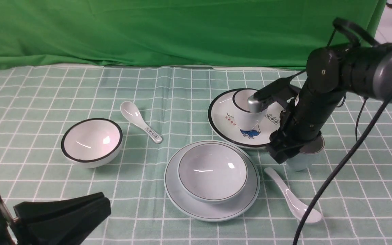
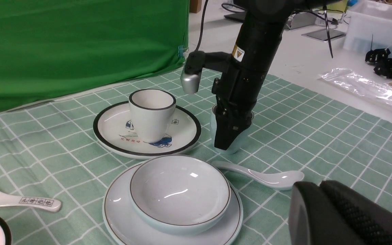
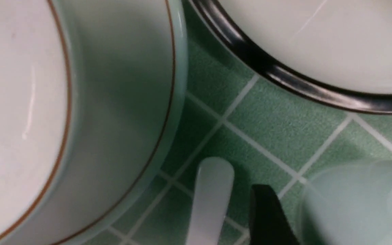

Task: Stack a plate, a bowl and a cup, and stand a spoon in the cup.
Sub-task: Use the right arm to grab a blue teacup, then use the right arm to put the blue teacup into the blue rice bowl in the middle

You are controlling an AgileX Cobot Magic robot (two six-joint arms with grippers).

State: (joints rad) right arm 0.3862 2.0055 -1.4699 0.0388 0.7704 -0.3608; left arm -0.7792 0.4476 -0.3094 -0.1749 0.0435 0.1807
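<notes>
The bowl (image 1: 213,170) sits in the plate (image 1: 213,214) at the front centre; both also show in the left wrist view, the bowl (image 2: 179,187) on the plate (image 2: 114,217). The cup (image 1: 303,163) stands on the cloth to their right. My right gripper (image 1: 284,154) is lowered over the cup. One finger (image 3: 267,217) is just outside the cup's wall (image 3: 352,200) with a thin gap; the other finger is hidden. The spoon (image 1: 291,199) lies on the cloth just in front of the cup. My left gripper (image 1: 104,200) is shut and empty at the front left.
A black-rimmed plate (image 1: 223,115) with a blue drawing holds a black-rimmed cup (image 1: 247,115) just behind the pale cup. A black-rimmed bowl (image 1: 92,141) and a spoon with a printed handle (image 1: 141,122) lie at the left. A green backdrop hangs behind.
</notes>
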